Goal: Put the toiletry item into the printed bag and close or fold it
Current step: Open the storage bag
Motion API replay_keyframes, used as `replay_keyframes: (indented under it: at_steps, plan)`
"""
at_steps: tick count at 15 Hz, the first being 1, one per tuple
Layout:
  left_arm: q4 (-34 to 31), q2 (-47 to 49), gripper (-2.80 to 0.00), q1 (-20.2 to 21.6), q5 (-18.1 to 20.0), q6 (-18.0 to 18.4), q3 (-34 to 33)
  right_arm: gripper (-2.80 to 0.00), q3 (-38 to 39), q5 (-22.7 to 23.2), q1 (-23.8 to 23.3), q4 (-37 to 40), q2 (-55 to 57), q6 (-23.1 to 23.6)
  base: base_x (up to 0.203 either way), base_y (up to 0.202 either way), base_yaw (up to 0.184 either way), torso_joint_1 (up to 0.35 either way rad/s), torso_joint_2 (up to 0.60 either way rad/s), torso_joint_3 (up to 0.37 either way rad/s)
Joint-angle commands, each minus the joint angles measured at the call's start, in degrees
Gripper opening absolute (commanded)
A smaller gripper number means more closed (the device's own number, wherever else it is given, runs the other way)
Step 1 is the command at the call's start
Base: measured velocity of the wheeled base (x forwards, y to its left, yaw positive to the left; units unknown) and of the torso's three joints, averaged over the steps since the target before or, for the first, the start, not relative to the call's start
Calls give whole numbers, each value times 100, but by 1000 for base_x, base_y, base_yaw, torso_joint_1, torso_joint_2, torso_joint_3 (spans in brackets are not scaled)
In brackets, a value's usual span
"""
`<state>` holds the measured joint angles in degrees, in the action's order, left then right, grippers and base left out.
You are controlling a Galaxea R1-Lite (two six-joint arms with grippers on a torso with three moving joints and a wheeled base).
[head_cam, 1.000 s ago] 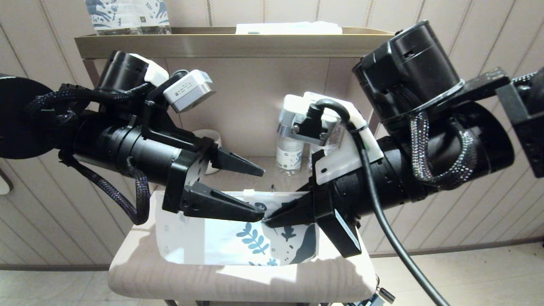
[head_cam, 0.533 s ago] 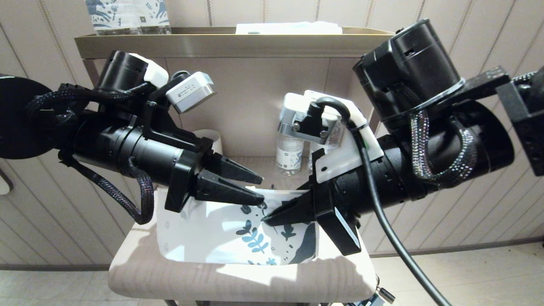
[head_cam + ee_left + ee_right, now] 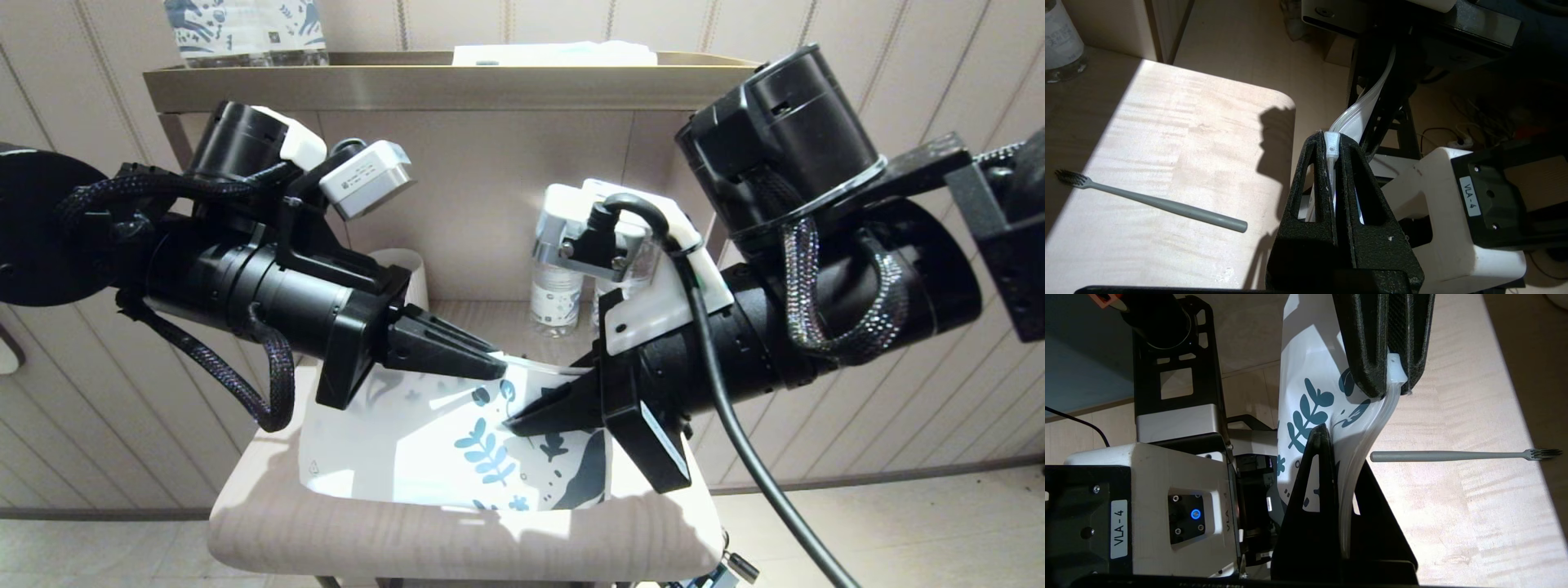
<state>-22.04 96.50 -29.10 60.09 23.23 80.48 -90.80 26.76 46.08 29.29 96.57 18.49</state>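
Sunlight falls across the pale wood table (image 3: 269, 523), a rounded-edged top set against a panelled wall. Over it both grippers hold the bag (image 3: 457, 457) up by its top edge: the left gripper (image 3: 490, 366) is clamped on the white slider (image 3: 1332, 143), the right gripper (image 3: 516, 423) is pinched on the zip edge just beside it. The toothbrush (image 3: 1155, 202) lies flat on the table behind the bag, outside it. Water bottles (image 3: 557, 286) stand at the back under a shelf (image 3: 424, 82).
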Motion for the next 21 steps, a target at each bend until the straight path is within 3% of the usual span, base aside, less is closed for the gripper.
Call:
replay_keyframes:
  at_steps: [1, 15, 21]
  plan:
    - [-11, -14, -280, 10, 38, 44, -22, -280, 81, 2, -10, 18, -9, 20, 0, 0, 0, 0, 0, 0]
    - [-20, 18, -280, 238, 38, 401, -41, -280, 745, 5, -779, 18, -897, 67, 0, 0, 0, 0, 0, 0]
    - [-20, 62, -280, 238, 12, 450, -41, -280, 1160, 223, -1162, 15, -1579, 23, 0, 0, 0, 0, 0, 0]
